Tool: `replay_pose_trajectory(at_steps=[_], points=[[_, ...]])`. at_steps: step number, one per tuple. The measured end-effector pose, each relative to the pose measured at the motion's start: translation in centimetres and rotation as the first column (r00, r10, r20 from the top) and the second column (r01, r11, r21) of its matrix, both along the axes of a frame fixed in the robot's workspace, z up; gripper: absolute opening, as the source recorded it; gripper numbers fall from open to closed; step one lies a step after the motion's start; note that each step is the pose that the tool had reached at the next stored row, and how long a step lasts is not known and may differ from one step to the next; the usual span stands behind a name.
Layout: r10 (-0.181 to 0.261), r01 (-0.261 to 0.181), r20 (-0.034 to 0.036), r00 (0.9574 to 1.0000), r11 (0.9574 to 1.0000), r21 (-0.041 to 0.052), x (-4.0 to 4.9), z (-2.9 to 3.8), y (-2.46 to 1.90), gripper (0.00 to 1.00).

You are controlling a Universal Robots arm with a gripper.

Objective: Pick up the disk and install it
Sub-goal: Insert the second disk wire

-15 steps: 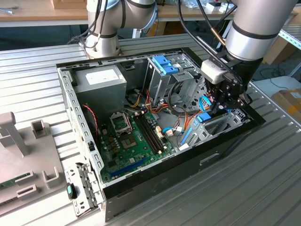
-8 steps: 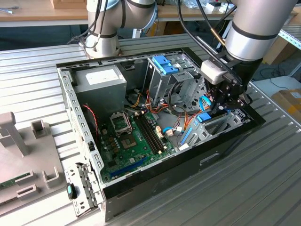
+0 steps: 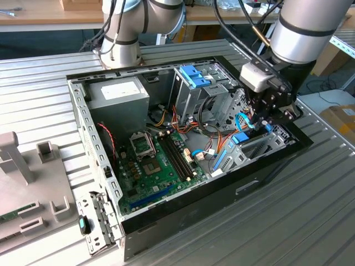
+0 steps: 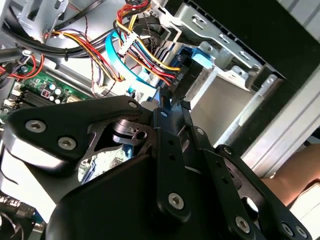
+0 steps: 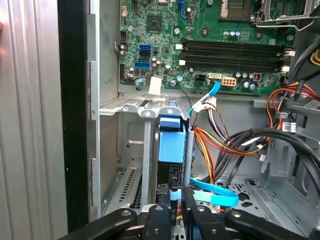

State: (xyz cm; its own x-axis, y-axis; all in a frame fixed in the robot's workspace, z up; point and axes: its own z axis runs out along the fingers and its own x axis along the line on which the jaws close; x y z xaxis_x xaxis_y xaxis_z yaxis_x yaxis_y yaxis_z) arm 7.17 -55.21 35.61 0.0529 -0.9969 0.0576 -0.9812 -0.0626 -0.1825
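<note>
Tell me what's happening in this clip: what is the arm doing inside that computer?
One of two robot arms has its tool lowered into the open computer case, at the drive bay on the exterior view's right. The disk, with its light-blue rail, stands on edge in the metal bay, just ahead of the tool in the first wrist view, among coloured power wires and a blue data cable. The motherboard lies exposed nearby.

case (image 3: 183,213): open black computer chassis lying on a ribbed metal table (image 3: 310,221)
motherboard (image 3: 152,166): green, flat on the case floor, empty cpu socket and black memory slots
power supply (image 3: 119,97): grey box with white label, in the case's far corner
drive cage (image 3: 194,91): tall metal, blue latch on top
cables (image 5: 220,145): red, yellow, orange and black bundle beside the drive bay
grey fixture (image 3: 25,183): on the table at the exterior view's left
</note>
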Motion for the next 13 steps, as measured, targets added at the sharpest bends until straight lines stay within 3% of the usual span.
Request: replay_pose_trajectory(at_steps=[1, 5, 6, 8, 11, 12, 13], points=[[0.0, 0.0, 0.0, 1.0, 1.0, 0.0003, 0.0, 0.66, 0.0, 0.24], [0.0, 0.0, -0.0002, 1.0, 1.0, 0.0007, 0.0, 1.78, 0.0, 0.24], [0.0, 0.0, -0.0011, 1.0, 1.0, 0.0008, 0.0, 1.92, 0.01, 0.24], [-0.001, 0.001, -0.0145, 0.9999, 1.0, 0.0008, 0.0, 2.22, 0.03, 0.24], [-0.001, 0.001, -0.0147, 0.9999, 1.0, 0.0001, 0.0, 2.24, 0.04, 0.24], [-0.002, 0.002, -0.022, 0.9998, 1.0, -0.0007, 0.03, 2.24, 0.07, 0.24], [-0.004, 0.004, -0.0421, 0.9991, 1.0, -0.0025, 0.05, 2.23, 0.12, 0.24]])
